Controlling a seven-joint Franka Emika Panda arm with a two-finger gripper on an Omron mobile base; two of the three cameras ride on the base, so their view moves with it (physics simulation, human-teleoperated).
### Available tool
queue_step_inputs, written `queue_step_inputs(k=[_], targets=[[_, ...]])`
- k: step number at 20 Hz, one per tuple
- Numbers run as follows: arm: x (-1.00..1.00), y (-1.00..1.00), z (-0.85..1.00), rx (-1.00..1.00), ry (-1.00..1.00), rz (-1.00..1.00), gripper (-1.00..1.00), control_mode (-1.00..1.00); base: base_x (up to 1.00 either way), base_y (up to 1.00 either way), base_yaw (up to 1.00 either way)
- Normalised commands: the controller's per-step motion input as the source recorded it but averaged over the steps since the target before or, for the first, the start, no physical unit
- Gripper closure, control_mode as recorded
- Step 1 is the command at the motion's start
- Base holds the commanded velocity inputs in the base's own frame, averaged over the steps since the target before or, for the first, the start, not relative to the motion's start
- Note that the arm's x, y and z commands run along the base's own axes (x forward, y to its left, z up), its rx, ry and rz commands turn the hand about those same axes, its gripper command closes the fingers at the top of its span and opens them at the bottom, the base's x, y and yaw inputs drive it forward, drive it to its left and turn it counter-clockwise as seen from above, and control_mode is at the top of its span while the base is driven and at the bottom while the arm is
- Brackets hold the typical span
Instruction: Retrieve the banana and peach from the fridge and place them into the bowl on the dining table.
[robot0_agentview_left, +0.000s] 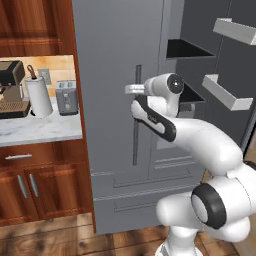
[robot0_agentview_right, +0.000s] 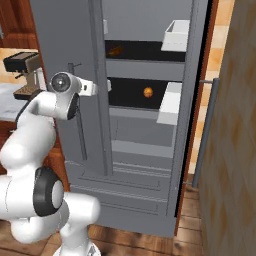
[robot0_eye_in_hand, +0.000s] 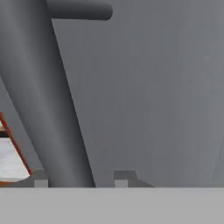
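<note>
The grey fridge (robot0_agentview_left: 115, 45) has its left door slightly ajar and its right door swung open. On a dark upper shelf lies the banana (robot0_agentview_right: 116, 50). The peach (robot0_agentview_right: 148, 92) sits on the shelf below it. My gripper (robot0_agentview_left: 132, 90) is at the left door's vertical bar handle (robot0_agentview_left: 136, 135). In the hand view the gripper (robot0_eye_in_hand: 81, 177) straddles that handle (robot0_eye_in_hand: 48, 96), with one fingertip (robot0_eye_in_hand: 40, 178) against the bar and the other close beside it. The bowl and the dining table are out of view.
The open right door (robot0_agentview_left: 235, 60) carries white bins (robot0_agentview_left: 225, 92) and juts out to the right. Left of the fridge, a wall counter (robot0_agentview_left: 40, 131) holds a coffee machine (robot0_agentview_left: 11, 87), a paper towel roll (robot0_agentview_left: 38, 95) and a toaster (robot0_agentview_left: 66, 97). Wooden cabinets (robot0_agentview_left: 30, 185) stand below it.
</note>
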Motion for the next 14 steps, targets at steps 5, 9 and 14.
queue_step_inputs(k=[5, 9, 14], targets=[[-0.73, 0.51, 0.36, -0.06, 0.03, 0.00, -1.00, -1.00, 0.00, 0.00, 0.00], [-0.48, 0.51, 0.42, -0.05, 0.09, 0.00, -1.00, -1.00, 0.00, 0.00, 0.00], [-0.64, 0.20, 0.40, -0.01, 0.07, 0.00, -1.00, -1.00, 0.00, 0.00, 0.00]])
